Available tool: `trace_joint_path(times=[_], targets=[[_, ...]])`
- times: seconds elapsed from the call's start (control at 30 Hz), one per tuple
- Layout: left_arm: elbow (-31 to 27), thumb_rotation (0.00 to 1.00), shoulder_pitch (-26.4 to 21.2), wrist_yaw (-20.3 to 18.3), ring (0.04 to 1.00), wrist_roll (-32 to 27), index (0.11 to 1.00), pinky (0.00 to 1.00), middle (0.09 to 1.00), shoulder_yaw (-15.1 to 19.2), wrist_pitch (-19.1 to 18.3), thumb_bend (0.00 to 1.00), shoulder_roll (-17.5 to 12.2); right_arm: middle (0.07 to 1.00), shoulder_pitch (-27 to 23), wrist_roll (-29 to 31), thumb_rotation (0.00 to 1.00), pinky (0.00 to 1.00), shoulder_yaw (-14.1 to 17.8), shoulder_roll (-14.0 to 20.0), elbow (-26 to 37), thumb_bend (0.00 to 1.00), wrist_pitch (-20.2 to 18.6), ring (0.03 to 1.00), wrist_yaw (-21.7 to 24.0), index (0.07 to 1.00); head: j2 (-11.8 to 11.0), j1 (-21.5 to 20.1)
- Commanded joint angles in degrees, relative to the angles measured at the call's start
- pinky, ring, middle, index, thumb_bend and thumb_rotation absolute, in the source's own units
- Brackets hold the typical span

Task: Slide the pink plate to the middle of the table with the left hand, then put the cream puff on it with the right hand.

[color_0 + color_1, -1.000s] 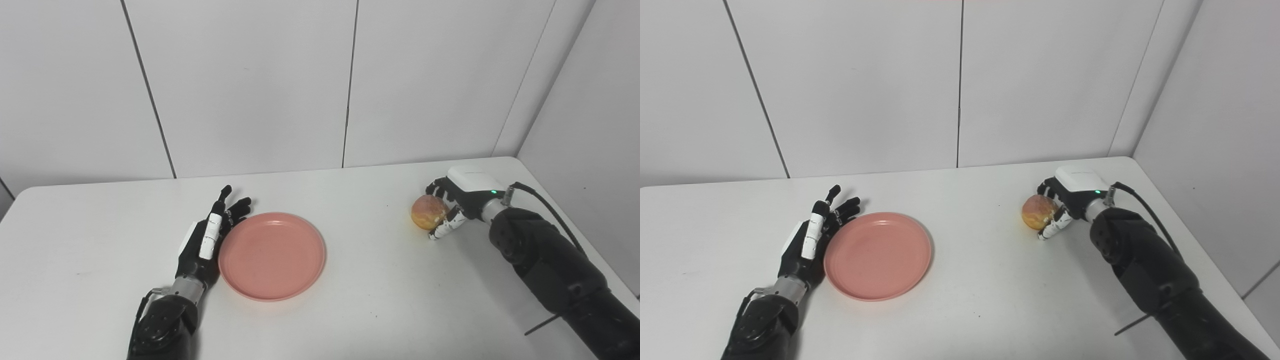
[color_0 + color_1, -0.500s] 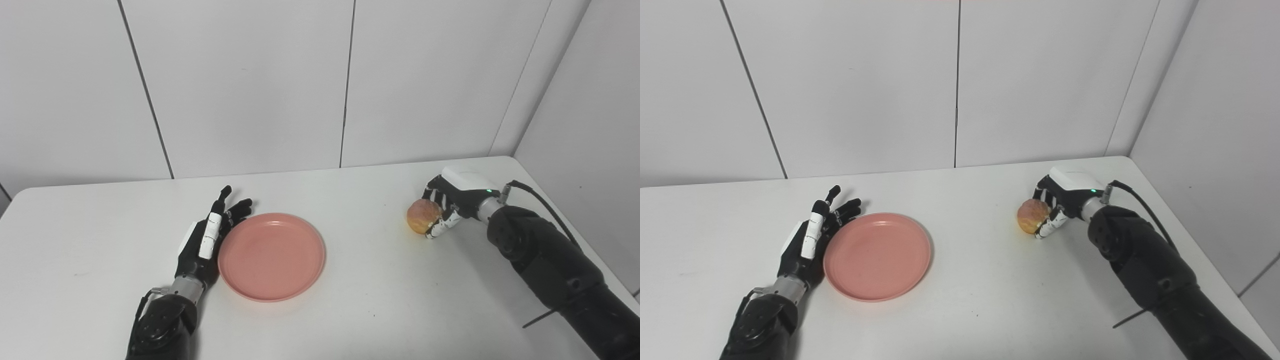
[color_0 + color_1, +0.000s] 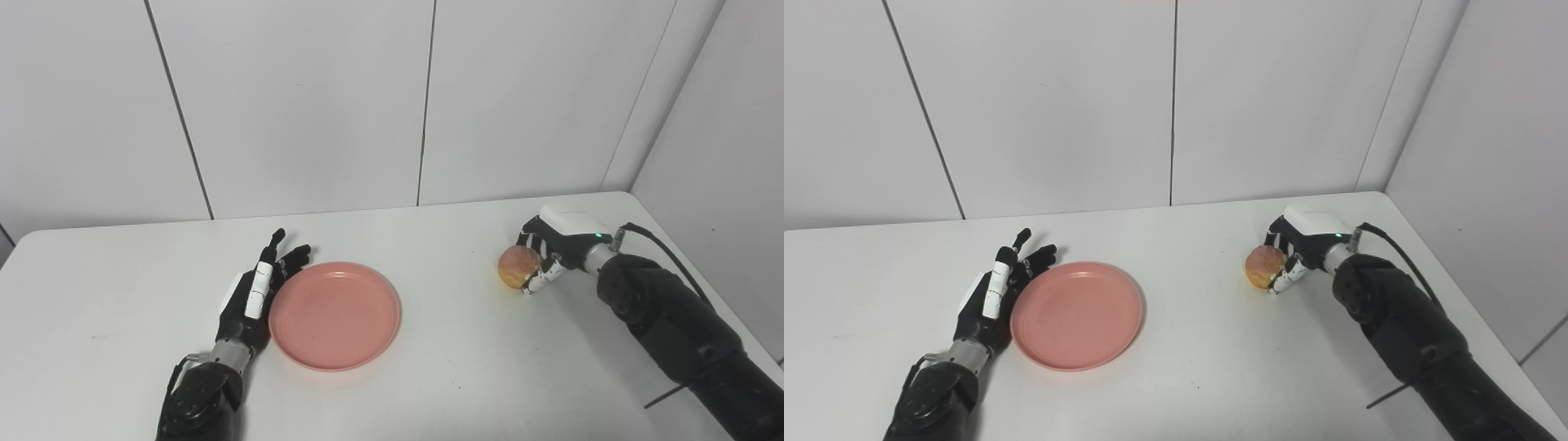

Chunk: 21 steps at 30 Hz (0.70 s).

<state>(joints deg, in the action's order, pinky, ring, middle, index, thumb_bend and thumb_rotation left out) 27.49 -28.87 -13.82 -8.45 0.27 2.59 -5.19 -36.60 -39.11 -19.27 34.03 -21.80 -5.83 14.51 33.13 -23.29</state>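
Two hands over one white tabletop (image 3: 429, 380), well apart; left hand (image 3: 252, 300) lying along the left rim of the pink plate (image 3: 334, 315), edge-on, fingers (image 3: 274, 240) stretched out straight and spread, pointing away toward the far wall, holding nothing, side of the palm touching or just beside the plate's rim; plate flat on the tabletop, somewhat left of the middle, bare inside; right hand (image 3: 1295, 251) far over on the right side, near the back corner, fingers (image 3: 1287, 277) curled around the cream puff (image 3: 1260, 267), gripping it from the right, fingers on its far side and thumb on its near side; puff round, golden below with a darker, reddish-brown top, facing left toward the plate; hard to tell whether lifted clear of the tabletop or just resting on it, a faint shadow directly beneath; small green light lit on the white back of the right hand; dark cable (image 3: 670, 254) looping from the right wrist back over the black forearm; plain white panelled walls behind and to the right.
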Motion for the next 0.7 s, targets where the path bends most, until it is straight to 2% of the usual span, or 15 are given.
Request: trace_joint_path(times=[0.0, 0.03, 0.1, 0.13, 0.27, 0.4, 0.43, 0.53, 0.67], targets=[[0.27, 0.93, 0.75, 0.29, 0.872, 0.27, 1.000, 0.91, 0.841, -0.36, -2.53, 0.91, 0.36, 0.492, -1.51, 0.52, 0.00, 0.38, 1.00, 1.55, 2.51, 0.52, 1.58, 0.506, 0.00, 0.482, 0.07, 0.21], [0.26, 0.93, 0.75, 0.31, 0.872, 0.30, 1.000, 0.91, 0.842, -0.38, -2.62, 0.91, 0.40, 0.494, -1.75, 0.43, 0.00, 0.42, 1.20, 1.79, 3.85, 0.52, 1.49, 0.552, 0.36, 0.482, 0.09, 0.46], [0.25, 0.93, 0.74, 0.38, 0.871, 0.39, 1.000, 0.91, 0.843, -0.44, -2.75, 0.90, 0.50, 0.476, -2.20, 0.31, 0.00, 0.36, 1.58, 2.11, 6.45, 0.52, 1.06, 0.446, 1.31, 0.499, 0.10, 0.89], [0.26, 0.93, 0.75, 0.45, 0.868, 0.50, 1.000, 0.89, 0.840, -0.50, -2.75, 0.90, 0.57, 0.475, -2.43, 0.35, 0.00, 0.26, 1.85, 2.19, 7.92, 0.53, 0.81, 0.338, 1.79, 0.492, 0.08, 1.16], [-0.24, 0.93, 0.91, 1.10, 0.861, 1.07, 1.000, 0.86, 0.830, -0.88, -3.22, 0.91, 1.01, 0.470, -2.99, 1.19, 0.00, 0.17, 3.08, 1.96, 12.11, 0.53, 1.12, 0.231, 3.27, 0.486, 0.17, 3.03], [-1.08, 0.92, 1.10, 1.75, 0.856, 1.33, 1.000, 0.86, 0.828, -1.33, -4.16, 0.92, 1.51, 0.456, -3.51, 1.06, 0.00, 0.19, 3.00, 1.33, 15.99, 0.53, 1.59, 0.264, 4.75, 0.491, 0.42, 5.20], [-1.15, 0.92, 1.14, 1.90, 0.856, 1.46, 1.000, 0.87, 0.831, -1.46, -4.21, 0.93, 1.68, 0.423, -3.57, 0.95, 0.00, 0.23, 2.86, 1.04, 17.00, 0.52, 1.95, 0.298, 4.95, 0.507, 0.49, 5.76], [-1.36, 0.91, 1.31, 2.48, 0.852, 1.95, 0.998, 0.87, 0.830, -1.78, -4.22, 0.93, 2.21, 0.428, -3.50, 0.64, 0.00, 0.29, 2.50, 0.47, 19.07, 0.52, 2.66, 0.355, 5.32, 0.515, 0.53, 7.66], [-0.91, 0.92, 1.46, 3.12, 0.840, 2.65, 0.993, 0.86, 0.819, -2.35, -3.90, 0.94, 2.75, 0.428, -3.57, -0.06, 0.00, 0.29, 1.68, -1.08, 21.67, 0.52, 3.34, 0.360, 5.40, 0.517, 0.36, 10.93]])
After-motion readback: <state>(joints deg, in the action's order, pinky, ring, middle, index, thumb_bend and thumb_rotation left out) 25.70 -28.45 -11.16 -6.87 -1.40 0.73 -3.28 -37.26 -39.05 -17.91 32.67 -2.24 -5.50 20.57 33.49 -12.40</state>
